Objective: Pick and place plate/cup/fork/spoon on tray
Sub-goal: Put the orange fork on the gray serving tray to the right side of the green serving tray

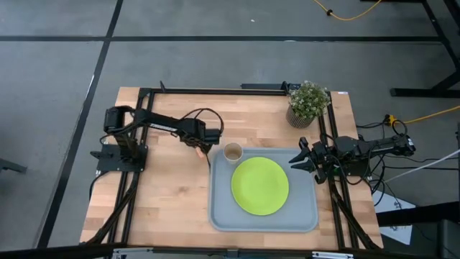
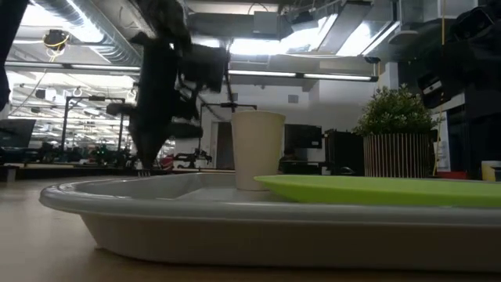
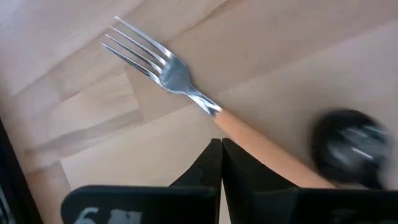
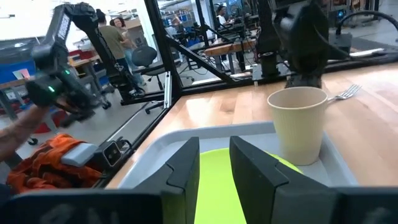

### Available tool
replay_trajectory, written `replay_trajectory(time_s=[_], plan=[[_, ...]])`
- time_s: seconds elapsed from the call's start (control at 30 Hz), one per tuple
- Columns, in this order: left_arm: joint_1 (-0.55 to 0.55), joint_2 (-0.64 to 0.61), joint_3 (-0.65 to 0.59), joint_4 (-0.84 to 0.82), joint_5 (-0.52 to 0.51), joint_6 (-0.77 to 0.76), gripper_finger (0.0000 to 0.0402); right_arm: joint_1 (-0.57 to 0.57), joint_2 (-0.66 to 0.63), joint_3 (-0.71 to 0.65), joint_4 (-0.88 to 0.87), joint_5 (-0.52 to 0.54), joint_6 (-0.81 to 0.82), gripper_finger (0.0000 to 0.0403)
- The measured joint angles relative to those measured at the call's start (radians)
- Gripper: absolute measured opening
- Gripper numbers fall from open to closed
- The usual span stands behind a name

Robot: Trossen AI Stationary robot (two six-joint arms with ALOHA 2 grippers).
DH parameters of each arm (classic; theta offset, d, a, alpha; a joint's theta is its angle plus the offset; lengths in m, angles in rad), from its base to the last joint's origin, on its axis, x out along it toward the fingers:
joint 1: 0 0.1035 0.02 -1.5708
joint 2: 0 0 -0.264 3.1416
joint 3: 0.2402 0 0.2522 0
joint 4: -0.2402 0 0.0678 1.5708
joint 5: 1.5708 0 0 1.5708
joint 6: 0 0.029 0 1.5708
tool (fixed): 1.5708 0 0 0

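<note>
Lime-green plate [image 1: 259, 185] lies flat in the middle of the grey-blue tray [image 1: 220, 214], which sits on the wooden counter [image 1: 165, 194] toward its right half. Tan cup [image 1: 232, 152] stands upright inside the tray at the far-left corner, just beside the plate's rim, not touching it as far as the high view shows. Low view: cup [image 2: 257, 149] upright behind the plate edge [image 2: 376, 189], tray wall [image 2: 235, 227] in front.

Left end effector [image 1: 203, 146] hangs low over the counter just off the tray's far-left corner, near the cup. Its wrist view shows the fork [image 3: 186, 87] lying on bare wood, silver tines pointing away, orange handle running under the fingers [image 3: 211, 168]; those fingers are pressed together at the tips and sit over the handle, but a real pinch cannot be told. A dark blurred object [image 3: 351, 149] sits beside the handle; cannot tell what it is.

Right end effector [image 1: 298, 160] moves above the tray's right edge, fingers [image 4: 186, 168] spread apart, empty, pointing across the plate toward the cup [image 4: 300, 124]. Fork tines [image 4: 346, 93] show on the wood beyond the cup.

Potted plant [image 1: 307, 103] stands at the counter's far-right corner.
</note>
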Motion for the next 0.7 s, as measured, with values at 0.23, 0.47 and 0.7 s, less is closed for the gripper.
replay_trajectory(time_s=[0.23, 0.47, 0.7], plan=[[-0.130, -0.149, 0.072, -0.045, 0.029, 0.228, 0.0000, 0.000, 0.000, 0.000, 0.242, 0.254, -0.095, 0.0094], [-0.302, -0.295, 0.072, -0.137, -0.021, 0.361, 0.0000, 0.000, 0.090, 0.085, 0.497, 0.358, -0.301, 0.0094], [-0.436, -0.384, 0.072, -0.174, -0.189, 0.333, 0.0000, -0.005, 0.414, 0.347, 0.447, 0.516, -0.425, 0.0094]])
